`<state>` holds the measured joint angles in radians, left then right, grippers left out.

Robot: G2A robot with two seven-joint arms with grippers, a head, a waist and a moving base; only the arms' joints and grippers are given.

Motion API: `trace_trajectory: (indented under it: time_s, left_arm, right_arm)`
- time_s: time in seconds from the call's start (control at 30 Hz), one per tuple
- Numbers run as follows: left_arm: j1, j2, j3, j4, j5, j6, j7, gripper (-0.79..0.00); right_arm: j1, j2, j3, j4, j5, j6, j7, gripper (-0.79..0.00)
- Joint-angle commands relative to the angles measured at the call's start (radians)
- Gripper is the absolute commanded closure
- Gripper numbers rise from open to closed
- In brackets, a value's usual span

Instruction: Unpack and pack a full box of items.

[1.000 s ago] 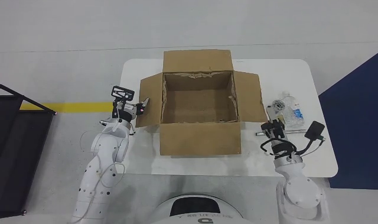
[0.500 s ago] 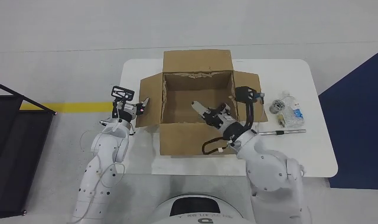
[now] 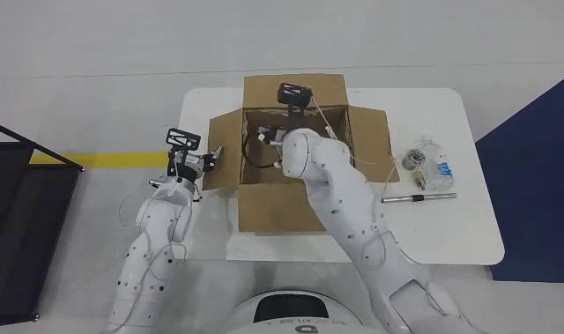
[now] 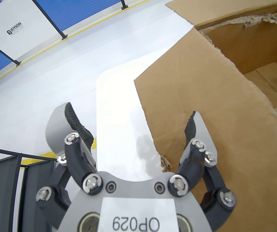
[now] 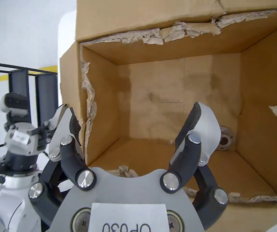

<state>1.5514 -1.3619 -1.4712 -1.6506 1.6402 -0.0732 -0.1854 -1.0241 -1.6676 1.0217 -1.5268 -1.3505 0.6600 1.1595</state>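
Note:
The open cardboard box (image 3: 300, 206) stands mid-table with its flaps spread. My right arm stretches across it, and the right gripper (image 3: 269, 140) hangs open and empty over the box's back left part. Looking past the right gripper (image 5: 133, 108) into the box, I see a small round metal flange (image 5: 224, 140) lying on the floor by one wall. My left gripper (image 3: 211, 158) is open and empty beside the box's left flap (image 4: 201, 112); in its own view the left gripper (image 4: 130, 109) hovers over the table edge and that flap.
On the table right of the box lie a clear plastic bottle (image 3: 434, 158), a small metal spool (image 3: 411, 158) and a thin metal rod (image 3: 419, 196). A black rack (image 3: 26, 211) stands on the floor to the left.
My right arm has swung from the table's right side, near the rod, leftward over the box to its back left part. The left arm has stayed put.

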Motion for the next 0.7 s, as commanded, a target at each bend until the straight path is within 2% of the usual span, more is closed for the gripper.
trace_trajectory:
  time_s: [0.0,0.07,0.17,0.23,0.33,0.4,0.47,0.53,0.67]
  left_arm:
    - [0.000,0.000,0.000,0.000,0.000,0.000,0.000,-0.785]
    - [0.000,0.000,0.000,0.000,0.000,0.000,0.000,-0.785]
    - [0.000,0.000,0.000,0.000,0.000,0.000,0.000,-0.785]
    - [0.000,0.000,0.000,0.000,0.000,0.000,0.000,-0.785]
    - [0.000,0.000,0.000,0.000,0.000,0.000,0.000,-0.785]
    - [0.000,0.000,0.000,0.000,0.000,0.000,0.000,-0.785]
    - [0.000,0.000,0.000,0.000,0.000,0.000,0.000,-0.785]
    - [0.000,0.000,0.000,0.000,0.000,0.000,0.000,-0.785]
    - [0.000,0.000,0.000,0.000,0.000,0.000,0.000,-0.785]
  right_arm:
    - [0.028,-0.015,0.023,0.087,-0.026,-0.012,0.013,-0.785]
    - [0.040,-0.032,0.051,0.146,-0.067,-0.029,0.030,-0.720]
    - [0.015,-0.056,0.096,0.147,-0.128,-0.058,0.059,-0.708]
    - [-0.021,-0.067,0.125,0.113,-0.179,-0.078,0.079,-0.717]
    - [-0.123,-0.091,0.197,-0.012,-0.295,-0.131,0.132,-0.680]
    - [-0.189,-0.110,0.234,-0.100,-0.355,-0.164,0.165,-0.727]
    - [-0.237,-0.130,0.267,-0.151,-0.403,-0.195,0.196,-0.702]
    - [-0.235,-0.138,0.293,-0.144,-0.432,-0.218,0.219,-0.708]
    - [-0.205,-0.146,0.334,-0.076,-0.434,-0.230,0.231,-0.662]
